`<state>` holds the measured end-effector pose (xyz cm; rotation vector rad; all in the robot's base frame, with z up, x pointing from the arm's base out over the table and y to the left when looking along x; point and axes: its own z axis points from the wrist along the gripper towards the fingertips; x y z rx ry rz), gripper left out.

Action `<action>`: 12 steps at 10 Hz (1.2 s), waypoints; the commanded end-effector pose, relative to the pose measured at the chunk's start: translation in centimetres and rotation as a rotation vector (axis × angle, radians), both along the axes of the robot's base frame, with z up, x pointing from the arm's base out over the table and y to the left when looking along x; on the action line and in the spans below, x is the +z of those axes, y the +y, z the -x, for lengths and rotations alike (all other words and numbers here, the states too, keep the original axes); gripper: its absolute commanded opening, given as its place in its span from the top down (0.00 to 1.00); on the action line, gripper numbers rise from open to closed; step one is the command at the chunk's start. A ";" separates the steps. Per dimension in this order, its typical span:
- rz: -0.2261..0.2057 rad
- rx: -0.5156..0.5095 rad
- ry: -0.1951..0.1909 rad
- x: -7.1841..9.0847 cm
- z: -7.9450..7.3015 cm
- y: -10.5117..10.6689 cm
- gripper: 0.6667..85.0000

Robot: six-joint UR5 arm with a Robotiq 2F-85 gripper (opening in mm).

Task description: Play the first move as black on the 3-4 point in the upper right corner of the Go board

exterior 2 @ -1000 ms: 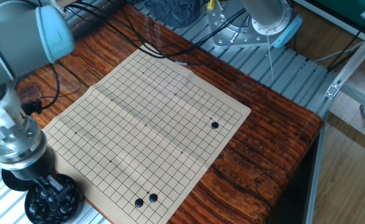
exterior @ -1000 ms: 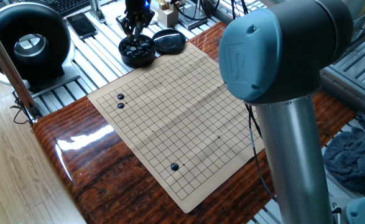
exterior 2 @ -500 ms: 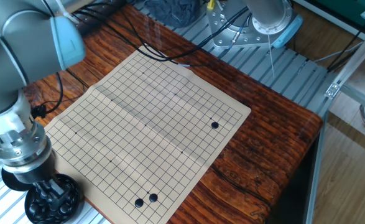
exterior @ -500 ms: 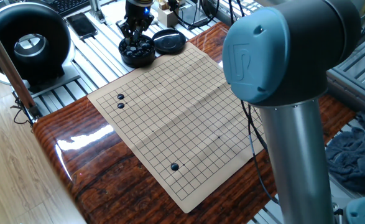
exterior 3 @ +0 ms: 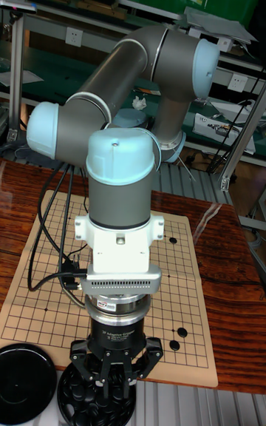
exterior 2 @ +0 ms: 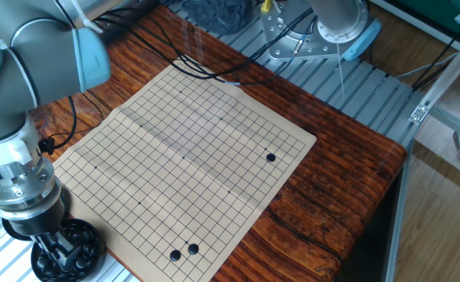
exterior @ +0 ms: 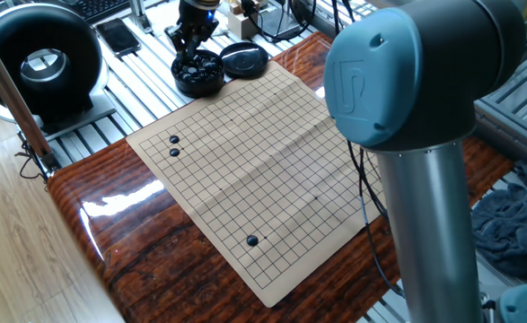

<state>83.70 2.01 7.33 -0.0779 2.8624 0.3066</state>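
Note:
The tan Go board [exterior: 254, 166] lies on the wooden table and carries three black stones: two close together [exterior: 174, 146] and one alone [exterior: 251, 240]. A black bowl of black stones [exterior: 198, 74] stands just off the middle of the board's edge. My gripper [exterior: 192, 52] points down at a slant into this bowl. In the tall fixed view the gripper [exterior 3: 117, 387] reaches over the stones in the bowl [exterior 3: 77, 396], and its tips show above them. The other fixed view shows the gripper [exterior 2: 55, 252] at the bowl [exterior 2: 79, 244] too. I cannot see a stone between the fingers.
The bowl's black lid [exterior: 244, 59] lies beside the bowl. A black round device [exterior: 39, 58] stands on the slatted metal surface to the left. Cables [exterior 2: 175, 59] run along the board's far edge. The arm's large elbow [exterior: 407, 72] blocks the board's right side.
The gripper has shifted slightly and sunk lower over the bowl of stones. The stones on the board have not moved.

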 end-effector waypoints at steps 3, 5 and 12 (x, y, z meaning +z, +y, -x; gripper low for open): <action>-0.019 0.047 0.051 -1.2 1.9 0.1 0.63; -0.060 0.028 0.046 -1.4 1.9 1.1 0.63; -0.048 0.012 0.020 -2.0 1.2 0.5 0.64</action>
